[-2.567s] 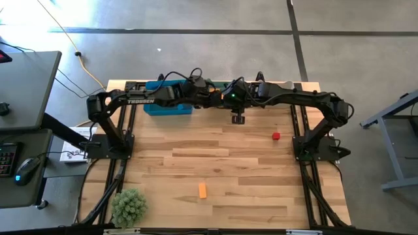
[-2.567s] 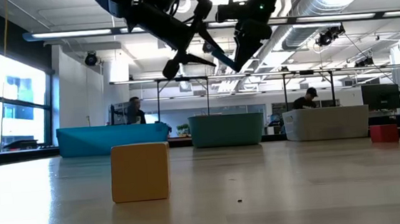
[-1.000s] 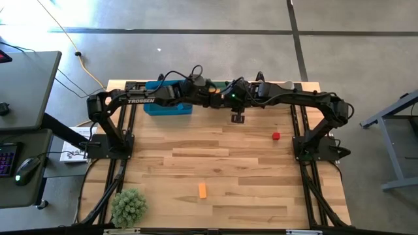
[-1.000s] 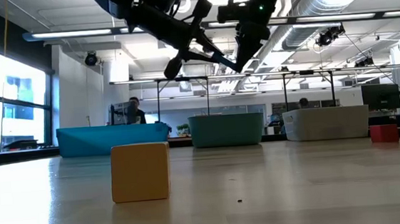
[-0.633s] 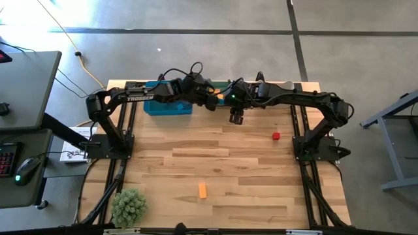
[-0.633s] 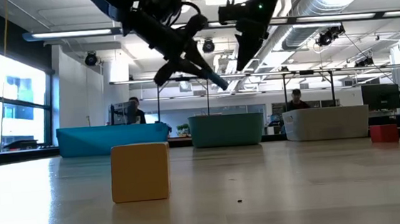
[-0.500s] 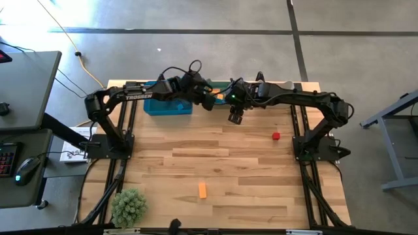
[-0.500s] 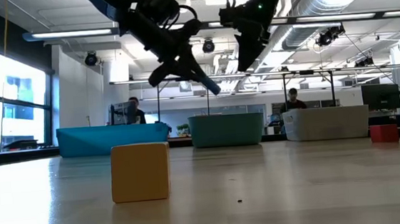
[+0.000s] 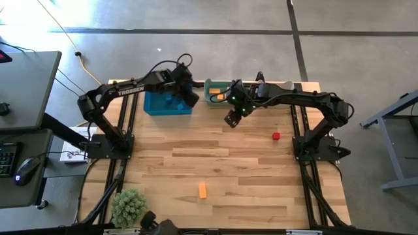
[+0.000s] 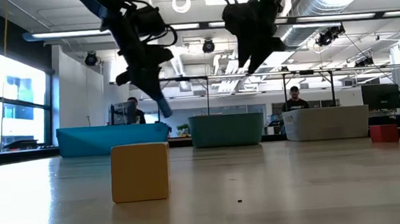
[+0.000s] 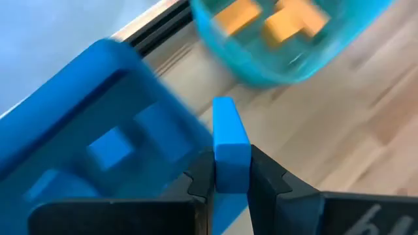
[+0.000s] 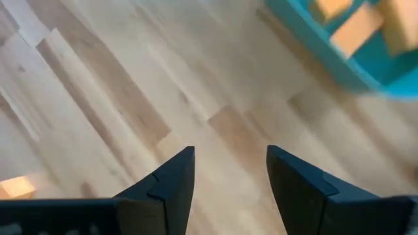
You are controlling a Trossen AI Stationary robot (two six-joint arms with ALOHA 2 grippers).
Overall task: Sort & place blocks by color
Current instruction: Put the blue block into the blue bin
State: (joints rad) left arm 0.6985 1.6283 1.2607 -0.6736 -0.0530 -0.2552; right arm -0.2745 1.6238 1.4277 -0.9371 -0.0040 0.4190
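Pale wooden planks make up the table, with a blue bin, a teal bin and a white bin lined up along its far edge. A small green plant sits at the near left corner.

The left gripper hangs above the blue bin, clenched on a blue block, a short bar whose long axis runs straight out from between the fingers, its free end pointing away from the wrist. Blue pieces lie blurred inside the bin beneath it.

The right gripper hovers over bare table just in front of the teal bin, its fingers spread apart and holding nothing. Orange blocks lie in the teal bin.

An orange block lies on the near middle of the table, well apart from both grippers, its long axis running from the near edge towards the far edge. A red block sits on the right side of the table, near the right arm's base.

Beyond the table a person stands behind the white bin
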